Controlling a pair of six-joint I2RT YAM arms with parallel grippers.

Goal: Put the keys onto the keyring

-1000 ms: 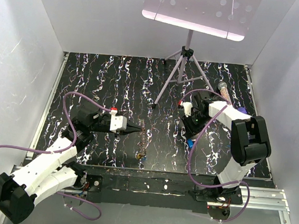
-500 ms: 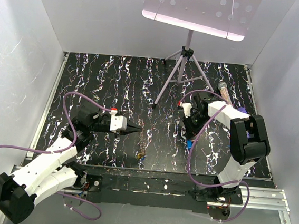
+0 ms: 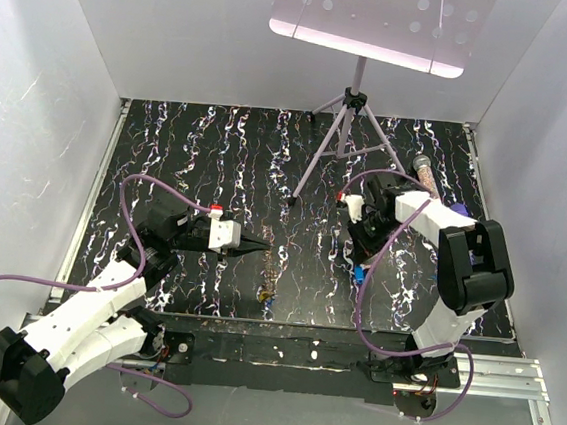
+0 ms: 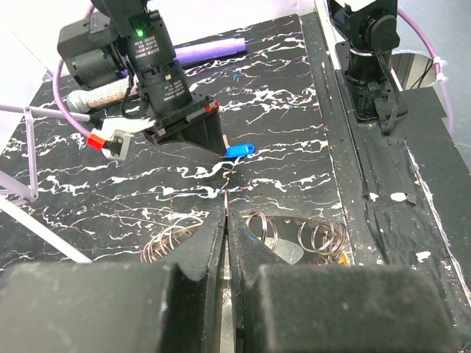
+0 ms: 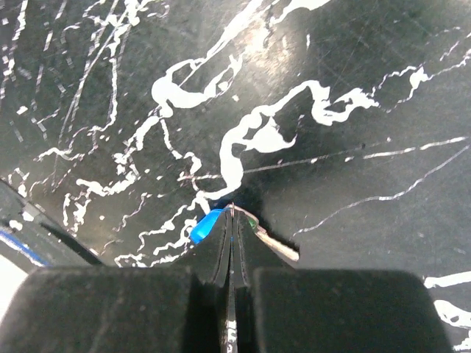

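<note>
My left gripper point(image 3: 261, 243) point(image 4: 226, 215) is shut, and a thin bronze edge of the keyring point(image 4: 226, 197) point(image 3: 271, 262) pokes out between its tips. Coiled bronze ring loops point(image 4: 166, 240) point(image 4: 324, 237) hang to either side below it, beside a silver key blade point(image 4: 288, 251). My right gripper point(image 3: 358, 261) point(image 5: 232, 213) points down at the table, shut on a small blue-headed key point(image 5: 204, 226) point(image 4: 238, 150) point(image 3: 358, 273). The blue head shows left of the tips. A metal blade point(image 5: 281, 248) with a green speck sticks out on the right.
A tripod stand point(image 3: 345, 118) rises at the back centre, with one leg point(image 4: 33, 232) crossing the left wrist view. A glittery tube point(image 3: 423, 172) point(image 4: 94, 95) and a purple stick point(image 4: 210, 50) lie behind the right arm. A yellowish key head point(image 3: 265, 294) sits near the front edge.
The right gripper's jaws have closed on the blue key at the table. The left arm has held still with its grip unchanged.
</note>
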